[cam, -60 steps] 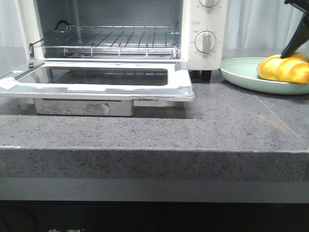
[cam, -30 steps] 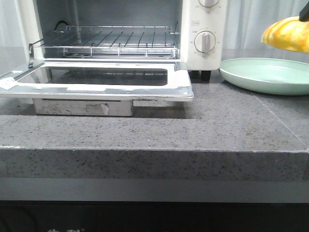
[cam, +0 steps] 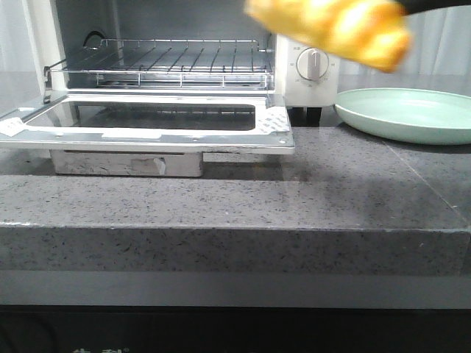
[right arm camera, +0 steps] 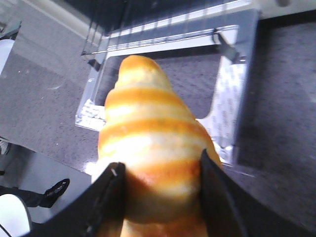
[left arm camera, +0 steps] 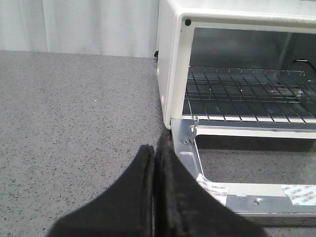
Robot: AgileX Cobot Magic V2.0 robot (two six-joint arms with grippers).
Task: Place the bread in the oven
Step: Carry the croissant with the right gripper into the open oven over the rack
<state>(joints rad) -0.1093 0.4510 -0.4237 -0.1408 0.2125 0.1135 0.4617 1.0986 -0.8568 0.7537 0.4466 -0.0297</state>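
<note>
Evenly lit, soft and diffuse throughout. Bread smeared by motion blur in the front view; overexposed, glary highlights on it at the right wrist. Faint shadow beneath the oven door. Fingers close and unfocused.

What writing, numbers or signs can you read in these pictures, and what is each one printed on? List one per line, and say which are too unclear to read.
White sticker on the oven door frame: small print, too blurred to read.
Second sticker on the same frame: unreadable.
Markings around the dial knob: too small to read.
Small label above the knob: unreadable.
White characters at the front view's lower edge: cut off.
Bread: no text.
</note>
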